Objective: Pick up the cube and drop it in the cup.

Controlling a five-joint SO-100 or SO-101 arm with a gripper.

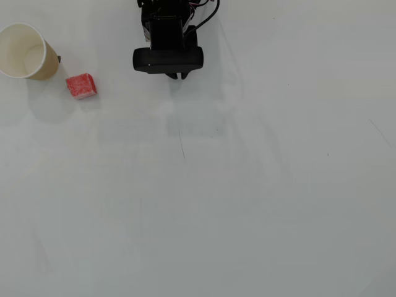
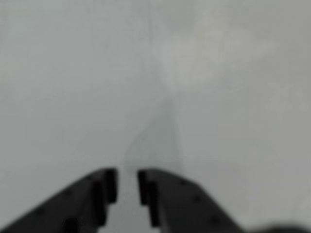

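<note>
1. Cup [image 1: 23,51], tan paper w/ white inside, sits far upper-left in overhead view, at approx 10 o'clock from table centre. Upright, mouth open to cam; inside looks bare white, nothing in it that I can see.
2. Cube [image 1: 81,86], small red speckled block, on table [image 1: 247,198] just beside cup, at approx 4 o'clock from it. Close but a thin gap shows, not touching. Not in cup.
3. Gripper [image 1: 178,75] at top centre of overhead view, approx 12 o'clock; black arm body above it w/ wires at top edge. Well apart from cube, which is at approx 9 o'clock from gripper tips.
4. Wrist view: gripper [image 2: 125,187] enters from bottom edge, two black fingers [image 2: 108,184] w/ a narrow slit between them, nothing held. Pic is blurry.
5. Wrist view otherwise only plain grey-white table surface [image 2: 155,73]; cup & cube not in that view.
</note>
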